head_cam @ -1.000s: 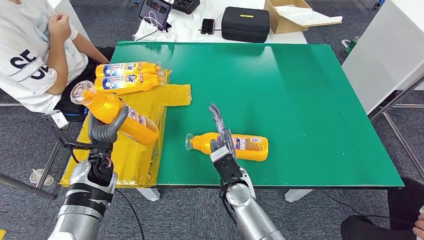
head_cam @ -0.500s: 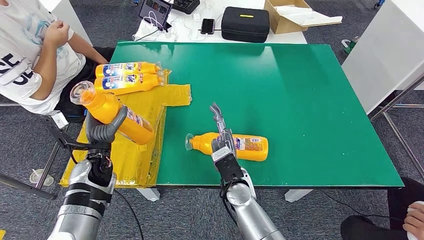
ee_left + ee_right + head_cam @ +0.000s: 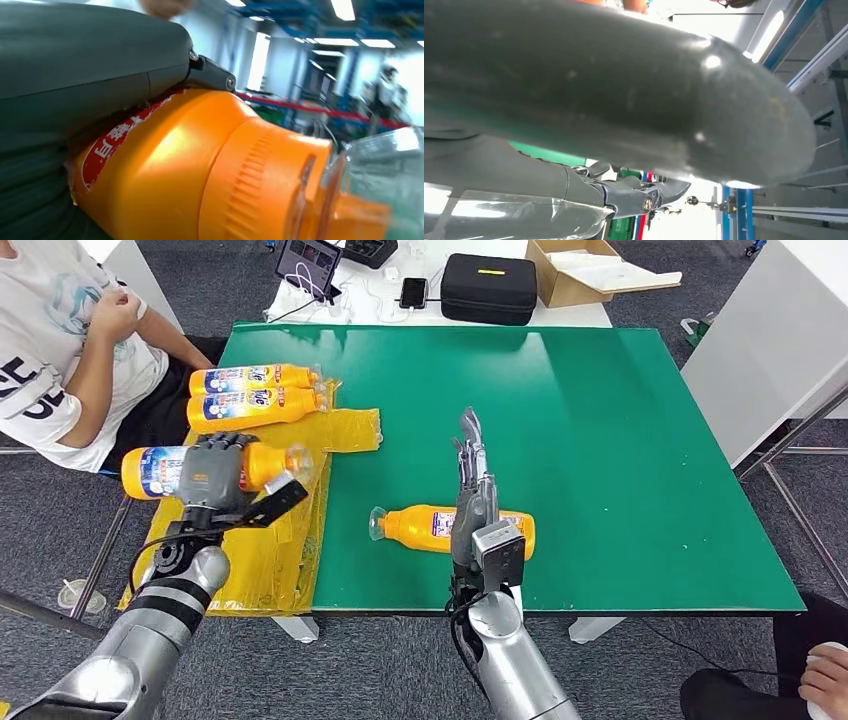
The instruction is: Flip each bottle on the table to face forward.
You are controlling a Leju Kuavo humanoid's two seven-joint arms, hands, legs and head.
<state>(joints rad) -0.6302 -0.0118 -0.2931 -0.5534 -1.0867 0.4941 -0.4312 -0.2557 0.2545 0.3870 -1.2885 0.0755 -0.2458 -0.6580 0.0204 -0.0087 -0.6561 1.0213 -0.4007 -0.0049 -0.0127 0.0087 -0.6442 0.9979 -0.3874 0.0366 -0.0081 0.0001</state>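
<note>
Left of centre in the head view, our left hand (image 3: 215,475) grasped an orange plastic bottle (image 3: 160,469) level over the yellow plastic sheet (image 3: 262,550). Our right hand (image 3: 474,502) hung released over another orange bottle (image 3: 415,527) on the green table (image 3: 620,440). We judged setting the held bottle down label-up wisest.

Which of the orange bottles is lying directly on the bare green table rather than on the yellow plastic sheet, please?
The lone bottle beneath the right hand, cap pointing left. Two others lie on the yellow sheet; the left hand holds the fourth.
</note>
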